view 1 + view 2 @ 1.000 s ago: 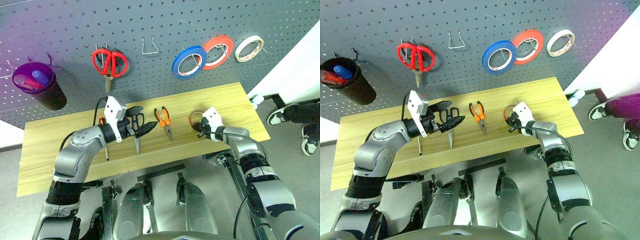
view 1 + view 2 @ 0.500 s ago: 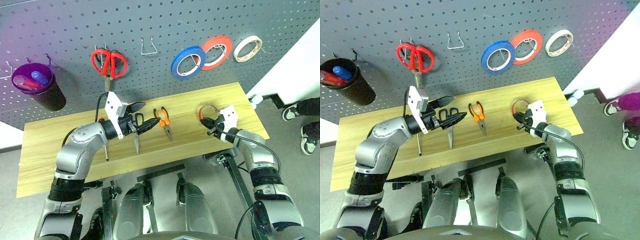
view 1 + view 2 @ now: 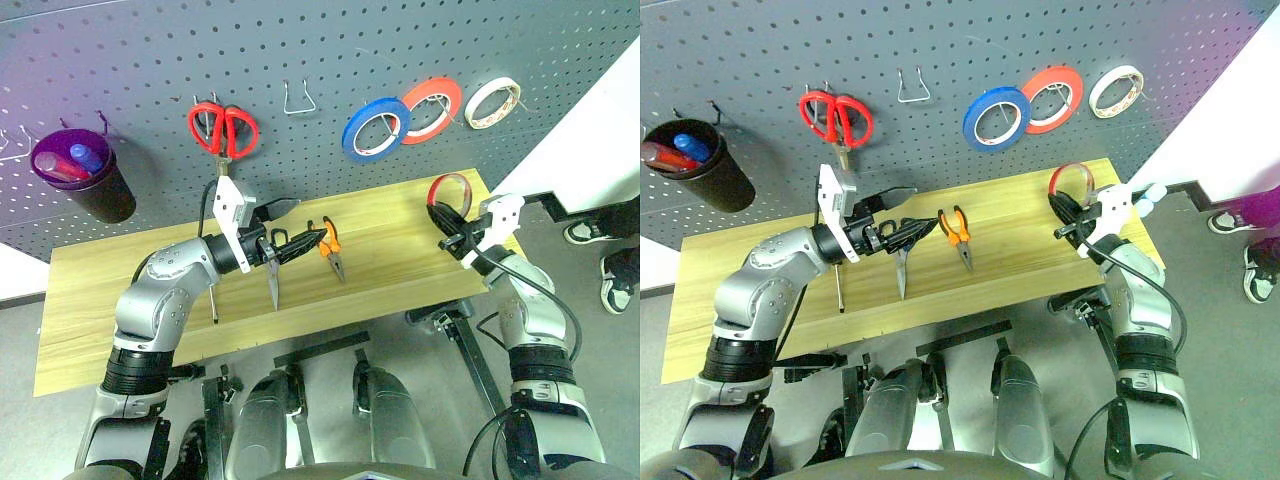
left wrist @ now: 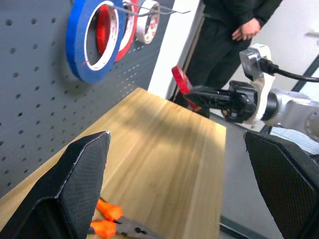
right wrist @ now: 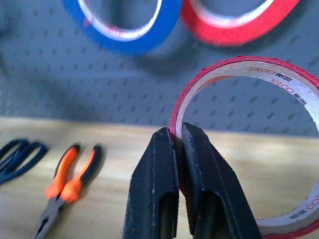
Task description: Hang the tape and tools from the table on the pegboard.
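Tape (image 3: pixel 450 190), pinched at its rim by my closed right gripper (image 3: pixel 447 222), now rides raised off the table (image 3: pixel 90 310) at the right end, nearer the pegboard (image 3: pixel 300 50): hanging comes next. My left gripper (image 3: pixel 285 228) hovers wide open, empty, over the scissors (image 3: pixel 272 262).

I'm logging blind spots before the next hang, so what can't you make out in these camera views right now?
- Screwdriver: left eye view, the left arm covers its upper end.
- Dark-handled scissors: right eye view, the left gripper overlaps the handles.
- Tape: right wrist view, its far side is cut off by the frame edge.
- Person: left wrist view, cut off above the torso.
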